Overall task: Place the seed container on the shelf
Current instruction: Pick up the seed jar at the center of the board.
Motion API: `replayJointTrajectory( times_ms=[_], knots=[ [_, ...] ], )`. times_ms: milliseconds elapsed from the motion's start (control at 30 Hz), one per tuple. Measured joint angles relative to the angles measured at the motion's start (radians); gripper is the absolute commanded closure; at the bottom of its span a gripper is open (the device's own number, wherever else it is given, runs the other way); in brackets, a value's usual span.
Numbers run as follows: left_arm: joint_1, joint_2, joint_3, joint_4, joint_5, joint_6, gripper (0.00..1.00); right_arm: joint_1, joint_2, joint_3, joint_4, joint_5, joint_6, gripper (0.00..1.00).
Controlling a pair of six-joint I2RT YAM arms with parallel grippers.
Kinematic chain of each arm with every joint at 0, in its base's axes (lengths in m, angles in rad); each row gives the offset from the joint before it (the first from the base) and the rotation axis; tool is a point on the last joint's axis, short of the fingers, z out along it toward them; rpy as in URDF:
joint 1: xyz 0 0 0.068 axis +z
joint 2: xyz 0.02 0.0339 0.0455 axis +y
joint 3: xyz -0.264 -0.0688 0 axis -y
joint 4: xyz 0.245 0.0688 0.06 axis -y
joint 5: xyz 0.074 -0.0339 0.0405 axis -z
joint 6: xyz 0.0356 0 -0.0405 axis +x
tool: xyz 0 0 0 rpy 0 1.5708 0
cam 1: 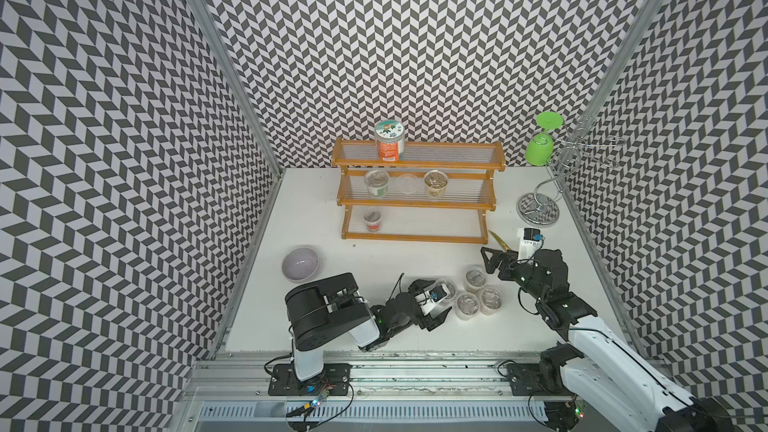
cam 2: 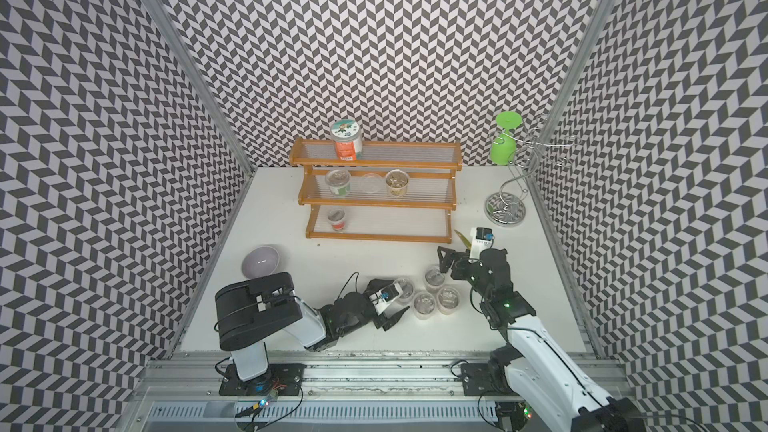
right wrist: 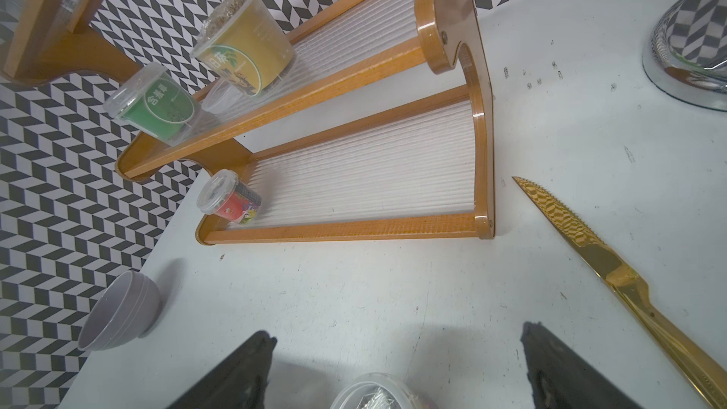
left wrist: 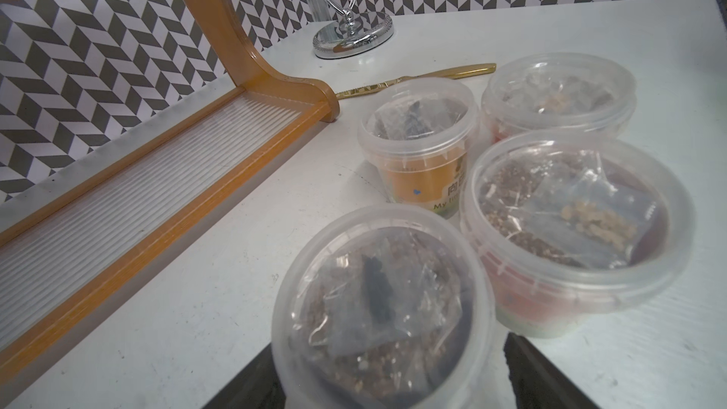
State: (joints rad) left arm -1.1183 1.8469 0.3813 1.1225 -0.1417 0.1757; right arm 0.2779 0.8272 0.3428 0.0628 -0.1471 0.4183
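Observation:
Several clear lidded seed containers stand together on the white table, front right of middle. My left gripper [cam 1: 442, 295] straddles the leftmost seed container [cam 1: 445, 287]. In the left wrist view that container [left wrist: 381, 300] fills the space between the black fingers [left wrist: 543, 379]. A thin strip of table shows beside one finger, so the jaws stand open around it. The others [left wrist: 566, 222] sit just beyond. The shelf [cam 1: 415, 236] stands at the back, seen in both top views. My right gripper [cam 1: 498, 261] hangs open over the table beside another container [cam 1: 475, 278].
The shelf holds a tall orange-labelled jar [cam 1: 389, 141] on top, small pots [cam 1: 435, 184] on the middle tier and one pot [cam 1: 372, 220] on the lowest. A gold knife [right wrist: 613, 269], a chrome wire stand [cam 1: 538, 209] with a green cup [cam 1: 540, 151], and a purple bowl [cam 1: 300, 263] are nearby.

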Motion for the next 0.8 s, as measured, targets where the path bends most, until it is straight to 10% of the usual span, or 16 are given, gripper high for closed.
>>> replayJointTrajectory(
  times_ms=[800],
  knots=[
    [0.046,0.032,0.027,0.034,0.075,-0.105,0.26,0.0,0.125,0.018,0.027,-0.121,-0.102,0.01]
  ],
)
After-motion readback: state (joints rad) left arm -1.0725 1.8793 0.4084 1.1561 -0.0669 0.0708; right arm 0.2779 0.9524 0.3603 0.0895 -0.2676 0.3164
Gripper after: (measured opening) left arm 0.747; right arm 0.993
